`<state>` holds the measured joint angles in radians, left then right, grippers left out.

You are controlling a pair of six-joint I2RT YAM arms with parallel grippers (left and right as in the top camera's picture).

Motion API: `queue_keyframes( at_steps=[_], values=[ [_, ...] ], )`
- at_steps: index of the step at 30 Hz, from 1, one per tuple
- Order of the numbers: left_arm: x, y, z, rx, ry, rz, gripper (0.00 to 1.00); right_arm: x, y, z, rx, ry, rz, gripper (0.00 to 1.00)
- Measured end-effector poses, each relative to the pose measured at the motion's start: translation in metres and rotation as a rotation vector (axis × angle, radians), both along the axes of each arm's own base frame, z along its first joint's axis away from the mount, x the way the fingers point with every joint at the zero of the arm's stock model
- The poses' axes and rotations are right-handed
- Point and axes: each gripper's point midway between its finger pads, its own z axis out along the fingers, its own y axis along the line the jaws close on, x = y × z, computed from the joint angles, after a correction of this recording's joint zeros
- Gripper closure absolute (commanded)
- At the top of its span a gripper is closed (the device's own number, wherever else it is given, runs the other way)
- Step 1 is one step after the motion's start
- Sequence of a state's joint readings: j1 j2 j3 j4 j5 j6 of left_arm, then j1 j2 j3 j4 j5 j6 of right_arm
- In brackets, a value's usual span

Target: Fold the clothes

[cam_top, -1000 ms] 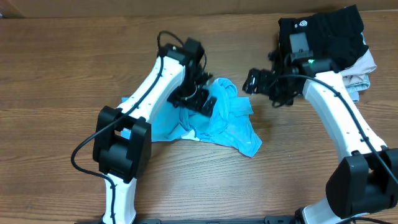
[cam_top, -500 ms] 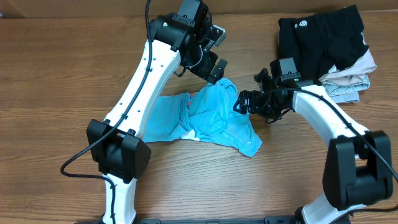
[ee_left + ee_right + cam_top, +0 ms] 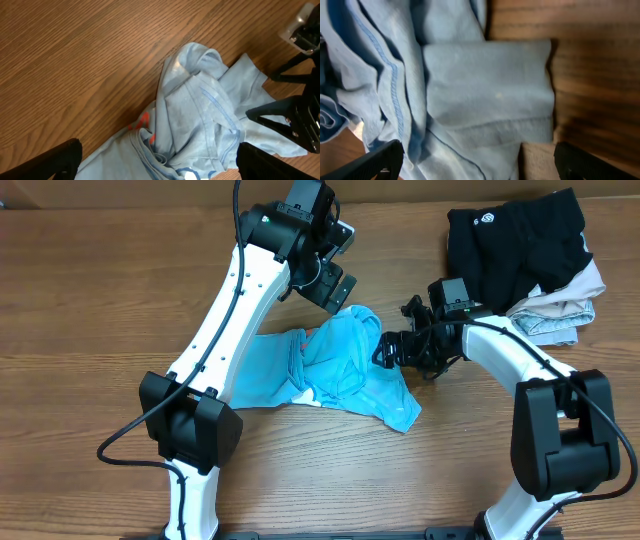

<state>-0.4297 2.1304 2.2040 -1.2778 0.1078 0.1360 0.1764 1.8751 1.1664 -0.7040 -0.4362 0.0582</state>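
**Mia:** What do you see on the left?

**Ben:** The white left arm (image 3: 240, 310) reaches up across the brown bench (image 3: 80, 310). Its left claw (image 3: 343, 260) is up in the air, just past the top edge of the shirt.

**Mia:** Is that claw holding something?

**Ben:** No. In its own camera the left claw (image 3: 159, 147) is spread wide, one finger at each bottom corner. There is nothing in it.

**Mia:** Where is the shirt?

**Ben:** The blue T-shirt (image 3: 340, 370) lies in the middle of the bench, between the two arms. It is all bunched up, not flat. From the left wrist the blue T-shirt (image 3: 200, 110) has lots of folds, and a bit of red print (image 3: 144, 121) peeks out.

**Mia:** And the other claw?

**Ben:** The right claw (image 3: 385, 350) is low, right at the shirt's right edge. In its camera the right claw (image 3: 477, 152) is wide open too. The blue T-shirt (image 3: 470, 90) fills the space under it. It has not pinched the cloth. I cannot tell if it touches it.

**Mia:** What is far right?

**Ben:** A black garment (image 3: 515, 240) in the top corner, with pale folded clothes (image 3: 560, 310) just beside it. They are well apart from the shirt.
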Motion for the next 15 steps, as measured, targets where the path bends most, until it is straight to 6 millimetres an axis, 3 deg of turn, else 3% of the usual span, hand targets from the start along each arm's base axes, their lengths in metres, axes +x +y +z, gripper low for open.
queue_keyframes(
  at_steps=[5,15],
  values=[
    [0.0,0.001,0.0,0.005,-0.001,0.0,0.0,-0.01,0.018,-0.008,0.006,-0.014,0.062,0.0],
    [0.0,0.001,0.0,0.008,-0.002,0.0,0.0,-0.024,0.036,-0.006,0.078,0.026,0.112,0.01]
  ],
)
